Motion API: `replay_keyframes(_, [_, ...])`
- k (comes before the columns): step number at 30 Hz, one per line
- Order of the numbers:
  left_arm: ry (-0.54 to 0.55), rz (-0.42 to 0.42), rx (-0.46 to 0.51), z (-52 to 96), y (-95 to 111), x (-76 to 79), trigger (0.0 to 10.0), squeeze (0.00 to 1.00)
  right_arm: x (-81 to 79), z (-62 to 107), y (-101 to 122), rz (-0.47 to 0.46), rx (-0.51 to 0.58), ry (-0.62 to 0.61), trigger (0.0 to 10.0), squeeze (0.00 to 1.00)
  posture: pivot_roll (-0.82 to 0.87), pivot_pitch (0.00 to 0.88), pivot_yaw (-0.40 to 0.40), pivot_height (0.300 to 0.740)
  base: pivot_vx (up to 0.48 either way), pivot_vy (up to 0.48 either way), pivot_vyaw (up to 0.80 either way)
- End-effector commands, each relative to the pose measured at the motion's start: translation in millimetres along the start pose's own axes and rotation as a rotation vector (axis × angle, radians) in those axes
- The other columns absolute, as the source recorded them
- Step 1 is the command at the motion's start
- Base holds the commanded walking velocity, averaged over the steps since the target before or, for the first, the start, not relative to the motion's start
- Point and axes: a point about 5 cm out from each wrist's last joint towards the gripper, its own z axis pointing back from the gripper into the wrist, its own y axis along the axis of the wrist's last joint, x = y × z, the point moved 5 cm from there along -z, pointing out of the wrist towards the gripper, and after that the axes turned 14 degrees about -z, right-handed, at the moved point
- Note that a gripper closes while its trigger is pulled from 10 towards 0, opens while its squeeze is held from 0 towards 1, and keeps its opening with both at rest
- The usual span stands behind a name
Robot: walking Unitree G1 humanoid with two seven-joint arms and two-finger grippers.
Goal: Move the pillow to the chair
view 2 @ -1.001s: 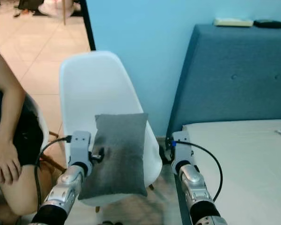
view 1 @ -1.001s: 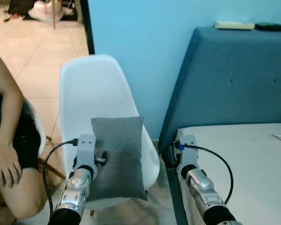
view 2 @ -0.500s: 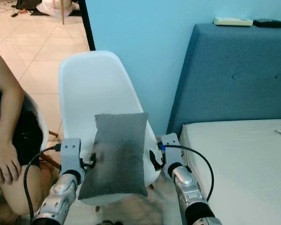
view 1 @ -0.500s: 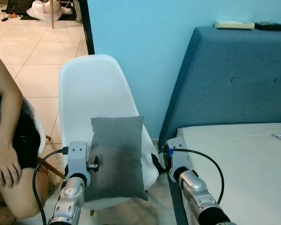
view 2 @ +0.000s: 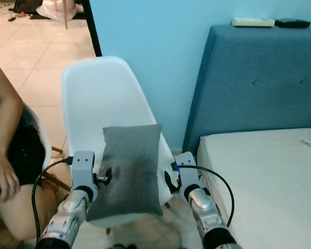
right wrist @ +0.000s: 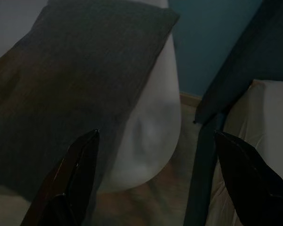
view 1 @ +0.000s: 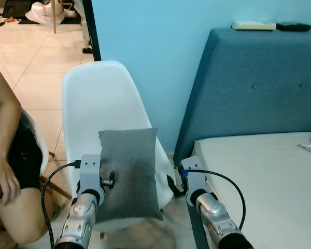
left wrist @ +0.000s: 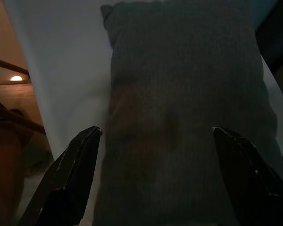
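A grey pillow (view 1: pixel 128 174) lies on the seat of a white shell chair (view 1: pixel 99 98), leaning toward its back. In the left wrist view the pillow (left wrist: pixel 179 122) lies ahead of my left gripper (left wrist: pixel 155 134), which is open with nothing between its fingers. My right gripper (right wrist: pixel 155 136) is open too, beside the chair's right edge, with the pillow (right wrist: pixel 80 80) and chair rim (right wrist: pixel 153 141) ahead of it. Both silver arms reach forward low, the left arm (view 1: pixel 85 207) at the pillow's left and the right arm (view 1: pixel 207 202) between chair and bed.
A blue upholstered headboard (view 1: pixel 254 88) and a bed with a cream sheet (view 1: pixel 259 176) stand to the right. A person (view 1: pixel 10 155) sits close on the left. Two remotes (view 1: pixel 254 25) rest on top of the headboard. A light blue wall is behind the chair.
The pillow stays on the chair seat. The right arm swung left toward the chair's edge. The camera shifted slightly.
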Motion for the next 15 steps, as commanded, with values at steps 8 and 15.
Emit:
replay_keyframes(8, [-0.001,-0.001,-0.029,0.8,-5.4,2.1,10.0,0.0,3.2,2.8,-7.6,-0.016,-0.023,-0.014,10.0,0.0,-0.01,0.132,-0.011,0.74,-0.322,0.0,0.0])
replay_keyframes(15, [-0.013,-0.031,-0.07,-1.2,-9.7,0.7,10.0,0.0,1.1,1.7,-5.4,-0.026,-0.019,-0.01,10.0,0.0,-0.01,0.132,-0.01,0.74,0.0,0.0,0.0])
